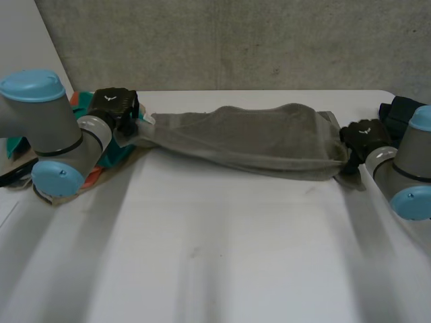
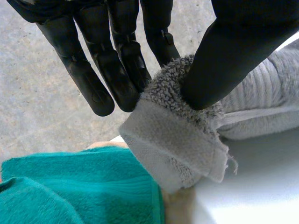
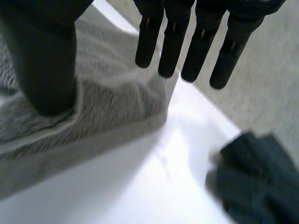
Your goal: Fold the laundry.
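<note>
A grey towel point(image 1: 256, 138) lies stretched in a long bunched band across the far part of the white table point(image 1: 215, 256), between my two hands. My left hand point(image 1: 114, 105) is at its left end. In the left wrist view this hand point(image 2: 117, 70) pinches the towel's hemmed corner point(image 2: 173, 140) between thumb and fingers, lifted off the table. My right hand point(image 1: 363, 136) is at the towel's right end. In the right wrist view its fingers point(image 3: 173, 42) are straight and spread from the thumb, hovering just above the towel's corner point(image 3: 117, 107), which lies loose on the table.
A teal towel point(image 2: 79, 186) with an orange cloth beneath lies at the table's far left, under my left arm point(image 1: 60, 145). A dark cloth point(image 3: 257, 182) sits at the far right corner point(image 1: 403, 108), close behind my right hand. The table's near half is bare.
</note>
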Tool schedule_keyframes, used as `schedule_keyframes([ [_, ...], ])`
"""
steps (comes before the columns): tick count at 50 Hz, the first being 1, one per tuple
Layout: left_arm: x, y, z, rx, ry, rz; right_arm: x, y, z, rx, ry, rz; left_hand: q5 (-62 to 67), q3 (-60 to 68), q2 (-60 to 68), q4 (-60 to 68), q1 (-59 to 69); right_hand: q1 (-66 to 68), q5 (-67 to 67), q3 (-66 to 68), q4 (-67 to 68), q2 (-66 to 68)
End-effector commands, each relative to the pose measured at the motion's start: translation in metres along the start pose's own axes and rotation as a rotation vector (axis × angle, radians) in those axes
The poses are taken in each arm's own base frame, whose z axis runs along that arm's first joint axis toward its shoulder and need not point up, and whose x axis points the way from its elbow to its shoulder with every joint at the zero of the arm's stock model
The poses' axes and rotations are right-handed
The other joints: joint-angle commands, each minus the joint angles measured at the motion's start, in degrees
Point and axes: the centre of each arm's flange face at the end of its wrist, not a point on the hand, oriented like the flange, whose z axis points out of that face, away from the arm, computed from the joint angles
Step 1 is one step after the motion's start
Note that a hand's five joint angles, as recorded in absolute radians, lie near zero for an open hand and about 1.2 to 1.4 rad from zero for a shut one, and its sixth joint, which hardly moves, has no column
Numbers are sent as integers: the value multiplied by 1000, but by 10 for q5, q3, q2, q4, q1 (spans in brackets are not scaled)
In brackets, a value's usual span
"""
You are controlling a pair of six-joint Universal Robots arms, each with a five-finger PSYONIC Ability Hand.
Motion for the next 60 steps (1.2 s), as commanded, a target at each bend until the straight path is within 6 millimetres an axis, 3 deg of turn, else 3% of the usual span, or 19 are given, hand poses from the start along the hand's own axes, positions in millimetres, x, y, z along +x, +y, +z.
schedule_keyframes([
  [1,-4,-6,-10,-32,-2,6,20,14,0,-150,1,139,139,117,112,111,137,477,490,479,478,480],
  [6,-2,-9,-22,-79,12,2,30,8,-9,-171,-31,147,139,117,112,111,137,477,490,479,479,481],
  [13,2,-13,-52,-180,60,63,44,-3,-40,-207,-104,70,139,117,112,111,137,477,490,479,479,481],
  [23,15,8,-149,-631,331,368,55,8,-133,-493,-384,-450,139,117,112,111,137,477,490,479,479,481],
  [27,22,13,-160,-650,412,414,54,2,-141,-467,-368,-497,139,117,112,111,137,477,490,479,479,481],
  [32,26,13,-148,-618,390,407,48,-3,-132,-406,-324,-492,139,117,112,111,137,477,490,479,479,481],
  [45,23,3,-75,-481,177,295,34,-14,-56,-118,-100,-412,139,117,112,111,137,477,490,479,479,481],
  [53,26,6,-55,-494,110,266,22,-23,-9,80,-8,-382,139,117,112,111,137,477,490,479,479,481],
  [60,26,9,-46,-509,60,284,12,-20,22,141,30,-395,139,117,112,111,137,477,490,479,479,481],
])
